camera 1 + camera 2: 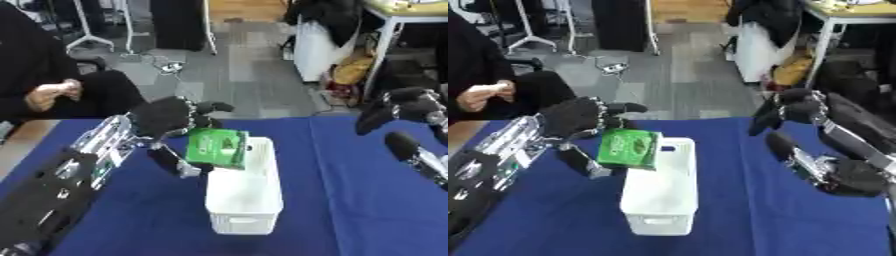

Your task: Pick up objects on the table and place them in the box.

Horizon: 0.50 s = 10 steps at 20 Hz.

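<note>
A green packet (217, 147) hangs at the left rim of the white slotted box (246, 200), over its far end. My left hand (166, 119) is shut on the packet, fingers curled over its top and thumb (177, 164) below beside the box wall. My right hand (791, 112) is raised over the table's right side, well clear of the box, fingers curled downward and holding nothing; its thumb (785, 146) points toward the box.
The blue cloth (350, 210) covers the table around the box. A person in black sits at the far left edge, hands off the table. Beyond the far edge are floor, stands and a white table leg.
</note>
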Each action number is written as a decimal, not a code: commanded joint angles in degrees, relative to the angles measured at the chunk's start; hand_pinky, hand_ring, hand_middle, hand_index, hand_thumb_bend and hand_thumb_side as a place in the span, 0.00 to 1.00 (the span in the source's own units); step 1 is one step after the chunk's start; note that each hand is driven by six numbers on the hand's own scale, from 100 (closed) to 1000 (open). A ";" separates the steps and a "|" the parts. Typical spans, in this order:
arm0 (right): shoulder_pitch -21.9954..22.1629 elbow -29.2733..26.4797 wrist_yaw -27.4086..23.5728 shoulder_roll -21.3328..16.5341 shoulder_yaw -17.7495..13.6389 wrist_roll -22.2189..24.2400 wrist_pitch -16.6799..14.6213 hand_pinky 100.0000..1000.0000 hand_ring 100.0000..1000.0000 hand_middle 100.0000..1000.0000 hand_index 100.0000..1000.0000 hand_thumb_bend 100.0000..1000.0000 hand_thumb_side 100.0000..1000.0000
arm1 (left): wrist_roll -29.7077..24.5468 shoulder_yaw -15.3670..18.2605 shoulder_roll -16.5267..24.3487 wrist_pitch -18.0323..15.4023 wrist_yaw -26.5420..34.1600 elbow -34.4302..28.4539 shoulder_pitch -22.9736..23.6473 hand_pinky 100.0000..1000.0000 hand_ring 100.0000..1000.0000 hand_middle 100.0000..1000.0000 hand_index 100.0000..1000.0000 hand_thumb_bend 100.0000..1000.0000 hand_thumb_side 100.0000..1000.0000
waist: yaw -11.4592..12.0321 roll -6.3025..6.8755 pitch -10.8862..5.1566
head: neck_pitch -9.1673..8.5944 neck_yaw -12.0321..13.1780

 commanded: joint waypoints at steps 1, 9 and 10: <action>-1.00 -0.84 -0.34 -0.87 -0.11 3.48 -3.35 0.52 0.58 0.58 0.65 0.05 1.00 | -0.89 0.49 -0.42 -0.25 0.76 0.88 -1.55 0.00 0.00 0.00 0.11 0.00 0.70 | -0.12 -0.02 -0.58 | -0.90 0.58; -1.09 -0.84 -0.41 -0.71 -0.26 3.51 -3.26 0.52 0.58 0.58 0.65 0.06 1.00 | -0.45 1.61 -1.90 -1.11 1.17 4.60 -1.54 0.00 0.00 0.00 0.11 0.00 0.71 | -0.21 -0.05 -0.52 | -1.19 0.48; -1.06 -0.84 -0.38 -0.73 -0.29 3.51 -3.23 0.52 0.58 0.58 0.65 0.06 1.00 | -0.21 1.61 -1.97 -1.23 1.33 4.74 -1.45 0.00 0.00 0.00 0.11 0.00 0.71 | -0.20 -0.05 -0.52 | -1.17 0.46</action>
